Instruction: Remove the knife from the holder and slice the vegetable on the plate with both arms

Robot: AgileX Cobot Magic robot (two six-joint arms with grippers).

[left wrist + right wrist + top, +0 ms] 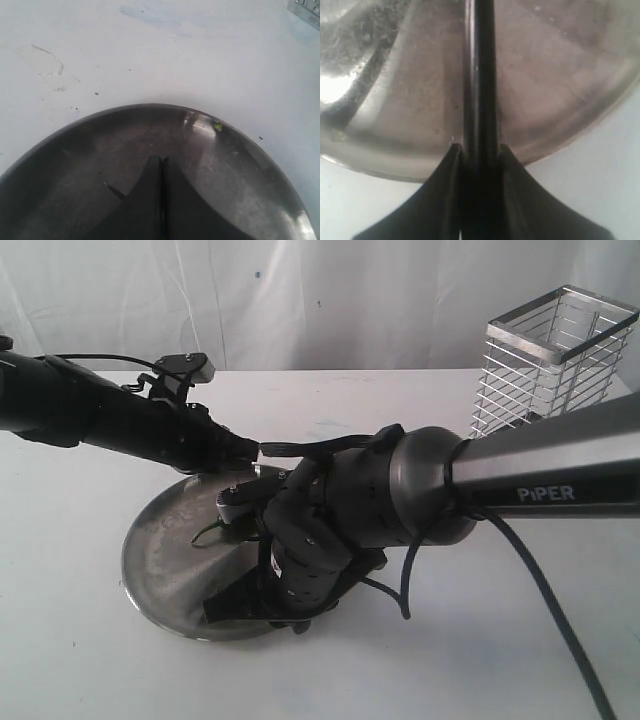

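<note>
Over plate, right pincer gripping knife

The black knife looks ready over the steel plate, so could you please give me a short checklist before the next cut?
1. Slim black knife clamped in the right gripper: ok.
2. Blade over the round brushed-steel plate: ok.
3. Left gripper shut above the plate: ok.
4. Left jaws holding the green chili: cannot tell, only a thin stem-like sliver shows.
5. Tiny green piece sitting at the rim, away from the blade: not ok.
6. Tall chrome wire holder clear of both arms: ok.
</note>
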